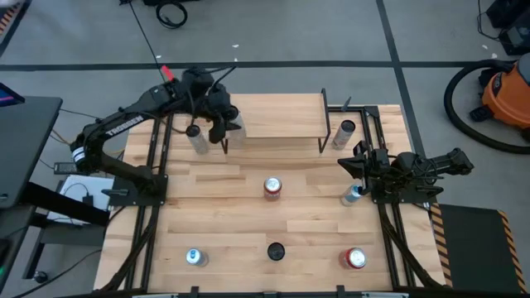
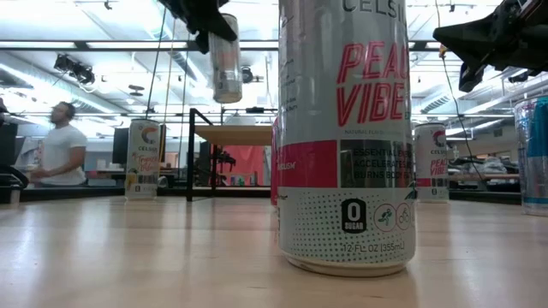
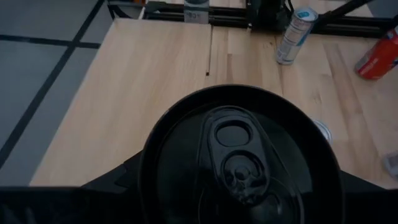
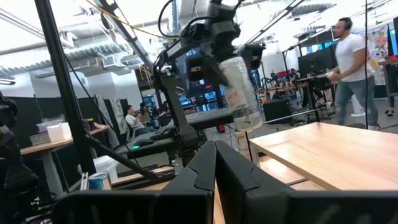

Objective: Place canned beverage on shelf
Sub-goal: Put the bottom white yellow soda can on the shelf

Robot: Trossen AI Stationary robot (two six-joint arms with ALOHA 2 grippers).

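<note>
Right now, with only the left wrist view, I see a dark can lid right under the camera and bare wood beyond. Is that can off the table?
Observer: Yes. The left gripper holds the silver can with the dark lid in the air, higher than the top board of the small black-legged wooden shelf.
Operator: Is it over the board?
Observer: Yes, as seen from above: it hangs over the shelf's left end.
Operator: Anything on the board?
Observer: Nothing that I can see. A second silver can stands beside its right end.
Operator: And the right arm?
Observer: The right gripper is shut and empty, near the table's right edge.
</note>
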